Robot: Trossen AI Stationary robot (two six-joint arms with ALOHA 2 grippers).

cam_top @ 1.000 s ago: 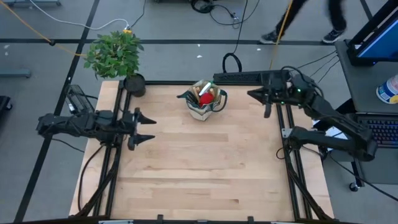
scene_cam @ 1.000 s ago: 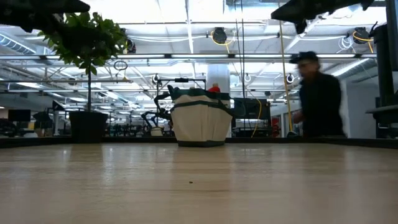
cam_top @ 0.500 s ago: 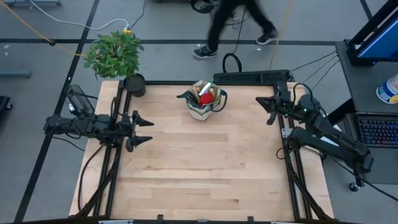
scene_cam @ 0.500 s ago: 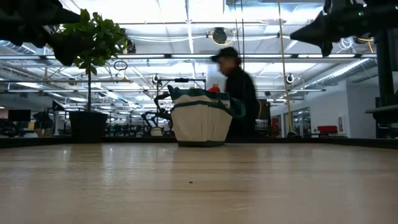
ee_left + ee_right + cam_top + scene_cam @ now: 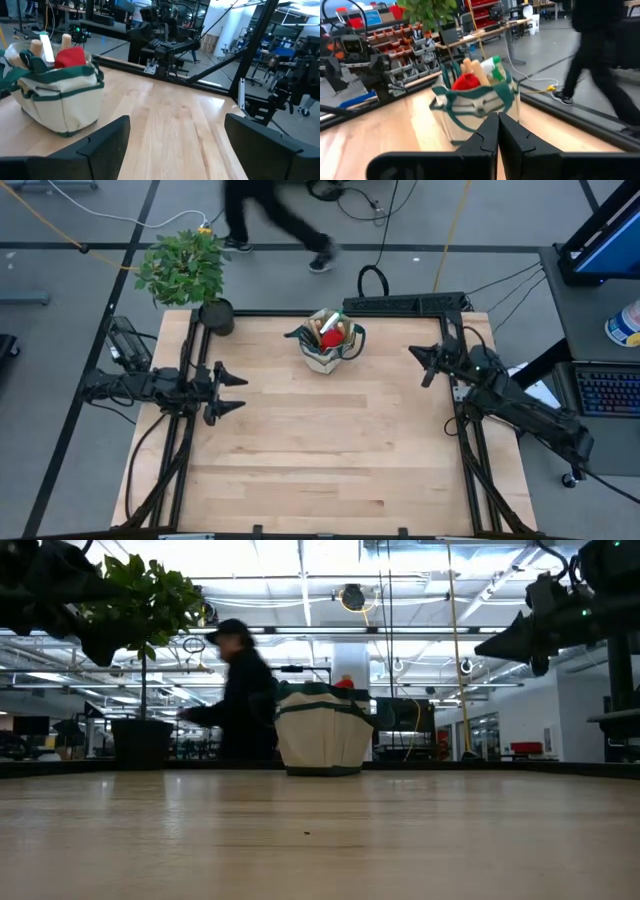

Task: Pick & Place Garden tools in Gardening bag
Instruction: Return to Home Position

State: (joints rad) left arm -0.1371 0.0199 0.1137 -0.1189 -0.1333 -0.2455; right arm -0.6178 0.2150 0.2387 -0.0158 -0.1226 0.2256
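The beige gardening bag point(image 5: 328, 345) with dark green trim stands upright on its base at the table's far middle; it also shows in the low view point(image 5: 323, 735). Wooden handles, a red glove and a green-white bottle stick out of its top point(image 5: 479, 72). My left gripper point(image 5: 232, 393) is open and empty at the table's left edge, raised above the top. My right gripper point(image 5: 426, 366) is shut and empty at the right edge, also raised, pointing toward the bag point(image 5: 52, 97).
A leafy potted plant point(image 5: 190, 272) in a black pot stands at the far left corner. A person point(image 5: 240, 690) walks past behind the far edge. The bare wooden tabletop point(image 5: 320, 450) stretches from the bag to the near edge.
My right gripper has drawn back from the far right corner toward the near right and come down. My left gripper has moved slightly down. The person has walked from right to left behind the table. The bag has stayed still.
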